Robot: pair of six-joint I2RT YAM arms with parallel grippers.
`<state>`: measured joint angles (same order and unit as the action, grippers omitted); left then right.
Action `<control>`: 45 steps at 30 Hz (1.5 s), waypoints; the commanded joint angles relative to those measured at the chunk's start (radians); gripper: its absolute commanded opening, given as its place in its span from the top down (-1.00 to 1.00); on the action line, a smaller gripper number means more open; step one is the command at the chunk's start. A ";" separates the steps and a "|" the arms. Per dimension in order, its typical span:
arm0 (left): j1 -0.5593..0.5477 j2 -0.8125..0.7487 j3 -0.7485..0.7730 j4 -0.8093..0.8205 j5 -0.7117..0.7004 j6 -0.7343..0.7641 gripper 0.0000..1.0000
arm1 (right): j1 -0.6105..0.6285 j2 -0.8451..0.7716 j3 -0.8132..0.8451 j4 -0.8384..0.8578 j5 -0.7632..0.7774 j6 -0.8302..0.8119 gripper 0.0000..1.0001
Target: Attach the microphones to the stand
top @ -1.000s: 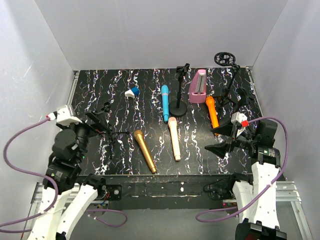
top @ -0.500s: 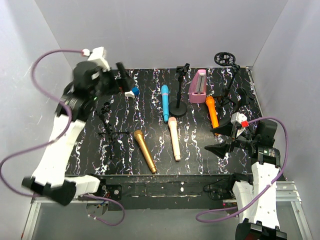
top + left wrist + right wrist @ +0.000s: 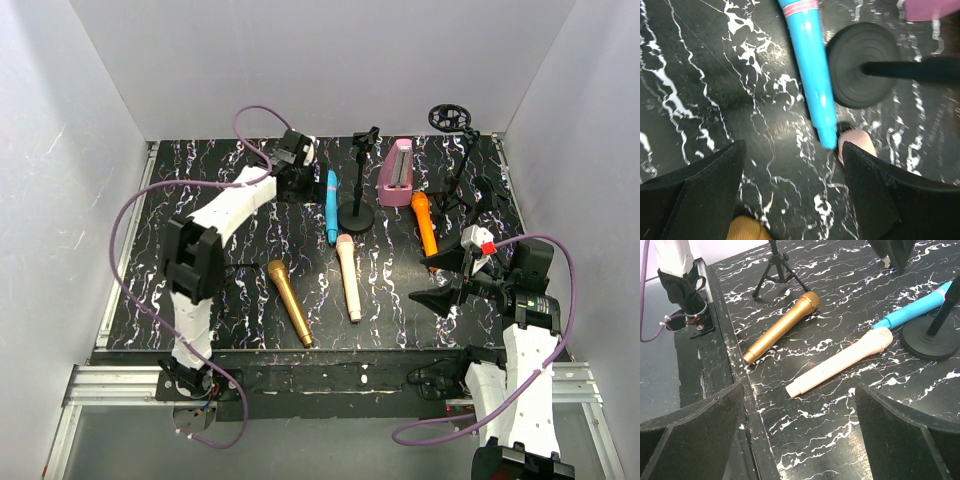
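All four microphones lie flat on the black marbled table [image 3: 170, 190], none yet mounted: the blue microphone [image 3: 812, 75] just left of the round-base stand [image 3: 862, 65], the pink-cream microphone [image 3: 348, 277] and gold microphone [image 3: 289, 301] nearer the arm bases, and the orange microphone [image 3: 425, 222] to the right beside the mauve block [image 3: 397, 172]. The left gripper [image 3: 792, 150] hovers over the tail end of the blue microphone with jaws spread wide and nothing between them. The right gripper [image 3: 800, 390] is likewise spread and empty, parked at the near right. Hazards: the pink-cream head sits against the blue tail, so a closure at this end may catch both bodies or push one aside. A pinch this far from the middle likely lets the slim, smooth body pivot head-down on lifting. The stand base is just beside the right-hand finger; contact during descent may shift or tip the stand.
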<state>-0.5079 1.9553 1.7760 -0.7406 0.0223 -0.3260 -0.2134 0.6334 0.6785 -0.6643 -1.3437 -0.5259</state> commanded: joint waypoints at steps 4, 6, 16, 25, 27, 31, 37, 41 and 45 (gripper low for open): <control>-0.034 0.207 0.169 0.050 -0.054 -0.028 -0.50 | 0.006 -0.009 0.027 -0.012 0.000 -0.013 -0.97; -0.043 0.253 0.195 0.047 -0.074 -0.031 -0.48 | 0.006 -0.011 0.027 -0.012 0.001 -0.014 -0.97; -0.063 0.375 0.234 0.055 -0.145 -0.068 -0.40 | 0.008 -0.006 0.032 -0.021 0.002 -0.026 -0.97; -0.080 0.445 0.261 0.006 -0.260 -0.002 -0.02 | 0.008 -0.006 0.030 -0.024 0.005 -0.031 -0.97; -0.081 0.439 0.247 0.015 -0.260 0.010 0.09 | 0.008 -0.008 0.032 -0.024 0.006 -0.031 -0.97; -0.081 0.422 0.227 0.035 -0.245 0.033 0.46 | 0.008 -0.005 0.030 -0.026 0.006 -0.034 -0.97; -0.080 0.257 0.117 0.119 -0.263 0.042 1.00 | 0.008 -0.009 0.032 -0.034 0.009 -0.037 -0.97; -0.078 0.056 -0.001 0.179 -0.291 0.015 1.00 | 0.008 0.032 0.071 -0.165 -0.011 -0.135 -0.97; -0.078 -0.197 -0.160 0.239 -0.292 -0.034 1.00 | 0.015 0.126 0.173 -0.288 -0.038 -0.212 -0.97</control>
<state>-0.5854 2.0869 1.6936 -0.6151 -0.2295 -0.3161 -0.2081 0.6891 0.7300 -0.8024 -1.3430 -0.6285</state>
